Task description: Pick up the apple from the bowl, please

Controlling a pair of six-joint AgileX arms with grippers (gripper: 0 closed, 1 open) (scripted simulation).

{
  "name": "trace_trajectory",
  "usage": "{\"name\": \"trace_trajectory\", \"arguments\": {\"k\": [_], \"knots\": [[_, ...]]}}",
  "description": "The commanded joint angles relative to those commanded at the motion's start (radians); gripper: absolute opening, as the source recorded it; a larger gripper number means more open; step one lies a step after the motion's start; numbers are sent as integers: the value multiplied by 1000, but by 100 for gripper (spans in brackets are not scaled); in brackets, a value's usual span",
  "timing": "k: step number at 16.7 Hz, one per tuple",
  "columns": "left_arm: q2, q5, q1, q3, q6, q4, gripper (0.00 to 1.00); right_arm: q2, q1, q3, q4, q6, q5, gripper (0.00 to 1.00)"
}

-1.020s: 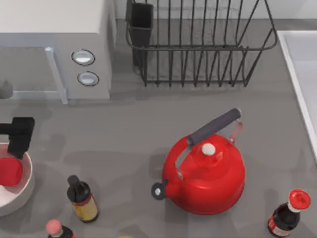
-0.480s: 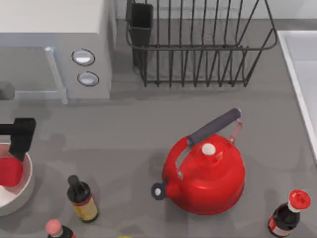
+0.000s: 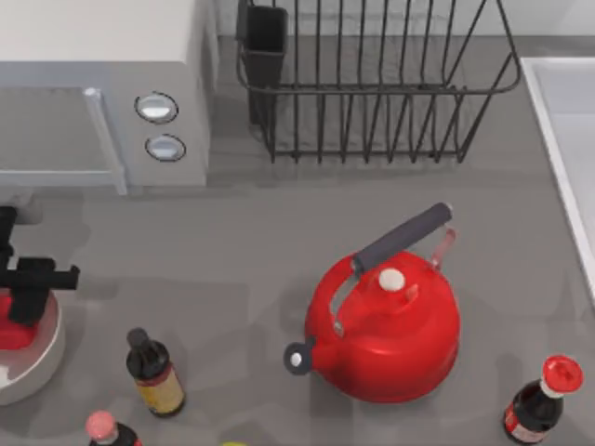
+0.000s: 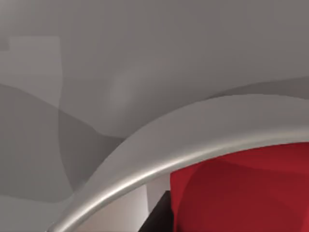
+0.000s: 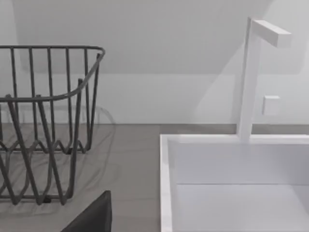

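Note:
The red apple [image 3: 9, 331] lies in the white bowl [image 3: 45, 360] at the table's left edge. My left gripper [image 3: 20, 303] is down over the bowl and covers the apple's far side. It looks open, straddling the apple. In the left wrist view the apple [image 4: 246, 193] sits just inside the bowl's thick rim [image 4: 159, 162], and one dark finger [image 4: 159, 218] stands right against the apple's side. My right arm is parked off to the right. A dark part of my right gripper [image 5: 91, 217] juts into the right wrist view.
A big red kettle [image 3: 386, 325] with a grey handle stands mid-table. Bottles stand near the front: a dark one [image 3: 154, 373] by the bowl, a pink-capped one [image 3: 104, 431], and a red-capped one [image 3: 541, 398]. Behind are a microwave [image 3: 102, 93], a wire rack [image 3: 372, 84] and a white sink [image 5: 231, 183].
My left gripper has dropped lower over the bowl and turned, and it now covers more of the apple. The apple and bowl have stayed in place.

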Motion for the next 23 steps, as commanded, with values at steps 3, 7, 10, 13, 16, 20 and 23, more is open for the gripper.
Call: {"name": "trace_trajectory", "arguments": {"k": [3,7,10,13,16,20,23], "knots": [[40,0,1,-45,1,68,100,0,0,0,0,0,0,100],[41,0,1,-47,1,70,100,0,0,0,0,0,0,100],[41,0,1,-47,1,70,77,0,0,0,0,0,0,100],[41,0,1,-47,1,70,55,0,0,0,0,0,0,100],[41,0,1,-47,1,70,32,0,0,0,0,0,0,100],[41,0,1,-47,1,70,2,0,0,0,0,0,0,100],[41,0,1,-47,1,70,0,0,0,0,0,0,0,100]]}}
